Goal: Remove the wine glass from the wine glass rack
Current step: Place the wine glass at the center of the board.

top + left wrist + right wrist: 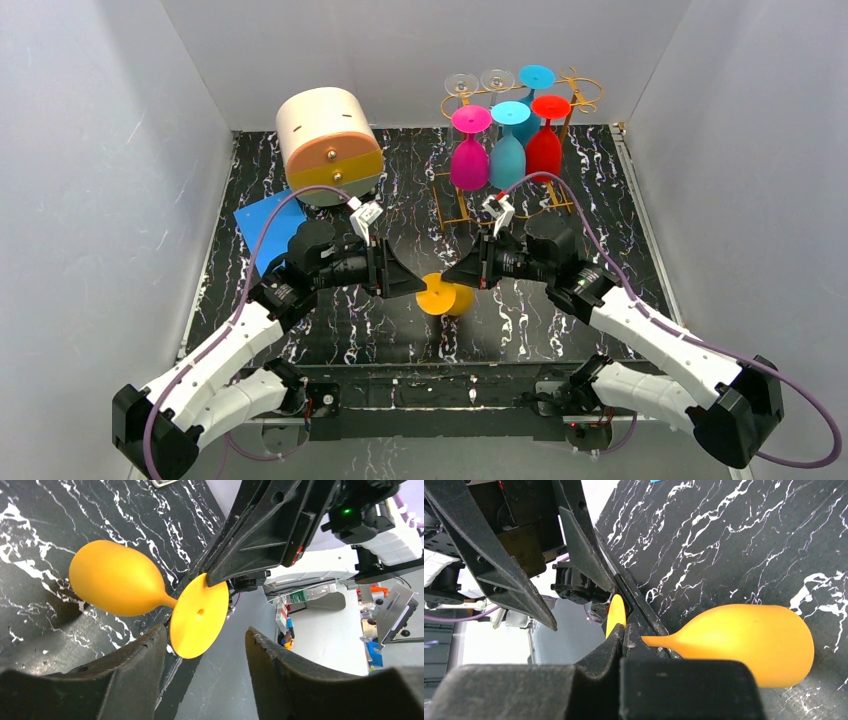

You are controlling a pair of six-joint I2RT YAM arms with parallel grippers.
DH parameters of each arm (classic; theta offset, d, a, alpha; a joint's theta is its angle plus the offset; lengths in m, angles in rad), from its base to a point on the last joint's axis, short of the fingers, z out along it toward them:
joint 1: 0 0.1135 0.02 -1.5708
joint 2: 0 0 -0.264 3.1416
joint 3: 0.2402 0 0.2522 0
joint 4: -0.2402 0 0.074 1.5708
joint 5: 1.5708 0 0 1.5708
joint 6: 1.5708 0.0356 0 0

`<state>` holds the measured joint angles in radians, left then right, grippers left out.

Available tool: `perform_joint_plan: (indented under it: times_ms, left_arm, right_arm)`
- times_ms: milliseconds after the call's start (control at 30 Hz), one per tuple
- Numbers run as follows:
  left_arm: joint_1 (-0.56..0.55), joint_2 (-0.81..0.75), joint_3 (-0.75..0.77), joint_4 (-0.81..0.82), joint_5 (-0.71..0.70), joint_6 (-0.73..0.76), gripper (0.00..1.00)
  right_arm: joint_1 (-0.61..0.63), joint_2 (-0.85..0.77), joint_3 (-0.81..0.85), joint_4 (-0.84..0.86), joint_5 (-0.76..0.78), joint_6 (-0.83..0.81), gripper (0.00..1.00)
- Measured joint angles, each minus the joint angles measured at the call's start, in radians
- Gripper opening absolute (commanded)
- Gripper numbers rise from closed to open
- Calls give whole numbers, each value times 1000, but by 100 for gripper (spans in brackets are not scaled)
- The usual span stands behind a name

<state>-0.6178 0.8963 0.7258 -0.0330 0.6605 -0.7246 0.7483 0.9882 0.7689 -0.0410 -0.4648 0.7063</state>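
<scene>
The black marbled table runs out of view under both arms at its near edge. At the back left a round beige and orange container stands upright; its rear is hidden. A blue sheet beside it is partly covered by the left arm.

The wine glass rack stands at the back right. Its thin wires are hard to follow behind the glasses hanging foot-up: pink, light blue and red in front, with another blue one and two clear ones behind. The bowls of those rear glasses are mostly blocked.

The orange wine glass is off the rack, well in front of it near the middle of the table, held upside down between the two grippers. From above, its stem is hidden under the foot. The bowl hangs clear of the table.

The right gripper is clamped tight on the rim of the glass's foot, and its own fingers cover part of the foot and stem in its wrist view. The left gripper is partly open, its two fingers on either side of the foot with a clear gap on one side, so it has hold of nothing.

Beyond the table edge in the left wrist view stands a bottle with a green label, its writing too small to read.
</scene>
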Motion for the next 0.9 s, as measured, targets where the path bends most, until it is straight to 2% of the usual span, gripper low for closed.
perform_joint_plan:
  times_ms: [100,233,433,600,667,800,900]
  left_arm:
    - [0,0,0,30,19,-1,49]
    - [-4,19,0,58,48,-2,32]
    - [-9,53,-8,79,71,5,24]
    - [-16,75,-11,88,100,12,0]
    - [-16,78,-12,94,113,12,0]
    - [-16,79,-12,98,118,19,0]
    - [-19,80,-12,101,109,37,0]
  right_arm:
    - [0,-26,-34,56,1,4,1]
    - [0,-56,-86,143,-19,34,1]
    - [0,-58,-114,223,-40,65,1]
    - [0,-58,-114,256,-43,71,1]
    - [0,-58,-117,256,-41,67,1]
    - [-1,-63,-128,262,-39,67,41]
    - [-1,-64,-131,261,-38,76,56]
